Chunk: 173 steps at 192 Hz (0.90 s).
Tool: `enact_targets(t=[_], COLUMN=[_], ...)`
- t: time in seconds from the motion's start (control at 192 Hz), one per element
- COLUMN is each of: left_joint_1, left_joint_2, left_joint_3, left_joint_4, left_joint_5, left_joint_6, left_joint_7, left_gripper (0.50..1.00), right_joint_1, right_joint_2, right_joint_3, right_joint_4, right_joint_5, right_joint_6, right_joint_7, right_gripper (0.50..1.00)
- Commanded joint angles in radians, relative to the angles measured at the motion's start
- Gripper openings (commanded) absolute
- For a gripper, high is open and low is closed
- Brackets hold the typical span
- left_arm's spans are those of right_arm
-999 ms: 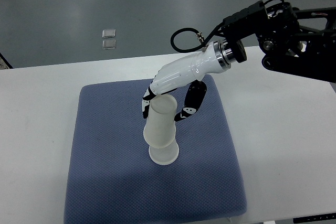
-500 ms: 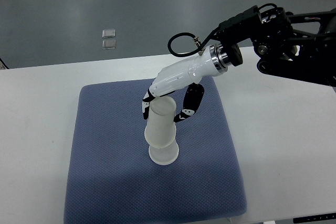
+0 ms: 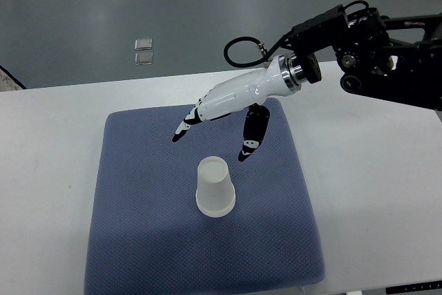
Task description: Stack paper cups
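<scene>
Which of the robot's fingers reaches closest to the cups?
The thumb, hanging dark-tipped just above the upside-down cup stack; the other fingers stretch away left.

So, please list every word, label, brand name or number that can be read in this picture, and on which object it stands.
None can be read: the paper cups, blue mat, white table and right robot hand show no print.

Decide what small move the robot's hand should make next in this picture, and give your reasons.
Probably lift the right hand up and away toward the right. Its fingers are spread and hold nothing, and the paper cups stand nested upside down on the blue mat, apart from the hand, so stacking looks done.
</scene>
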Motion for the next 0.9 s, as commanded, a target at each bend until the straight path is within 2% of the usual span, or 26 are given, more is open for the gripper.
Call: enact_targets(t=[0.0, 0.109, 0.297, 0.416, 0.588, 0.76, 0.895], left_joint_1=[0.0, 0.0, 0.0, 0.0, 0.0, 0.0, 0.0], left_joint_2=[0.0, 0.0, 0.0, 0.0, 0.0, 0.0, 0.0], left_joint_3=[0.0, 0.0, 0.0, 0.0, 0.0, 0.0, 0.0], left_joint_4=[-0.002, 0.0, 0.0, 0.0, 0.0, 0.0, 0.0], left_joint_5=[0.0, 0.0, 0.0, 0.0, 0.0, 0.0, 0.0], left_joint_6=[0.0, 0.0, 0.0, 0.0, 0.0, 0.0, 0.0], left_joint_7=[0.0, 0.0, 0.0, 0.0, 0.0, 0.0, 0.0], left_gripper=[1.0, 1.0, 1.0, 1.0, 1.0, 1.0, 1.0], right_joint_1=[-0.01, -0.054, -0.157, -0.211, -0.278, -0.364, -0.399], right_joint_2=[-0.006, -0.006, 0.001, 0.014, 0.018, 0.057, 0.078], right_joint_3=[0.002, 0.0, 0.0, 0.0, 0.011, 0.091, 0.171], right_joint_4=[-0.048, -0.141, -0.309, -0.382, -0.436, -0.5, -0.505], right_joint_5=[0.122, 0.311, 0.706, 0.956, 1.263, 1.578, 1.668], right_joint_6=[0.004, 0.004, -0.007, -0.013, -0.015, -0.018, -0.105], right_joint_7=[-0.001, -0.018, -0.17, -0.207, -0.218, -0.331, -0.368], right_gripper=[0.911, 0.911, 0.911, 0.911, 0.911, 0.911, 0.913])
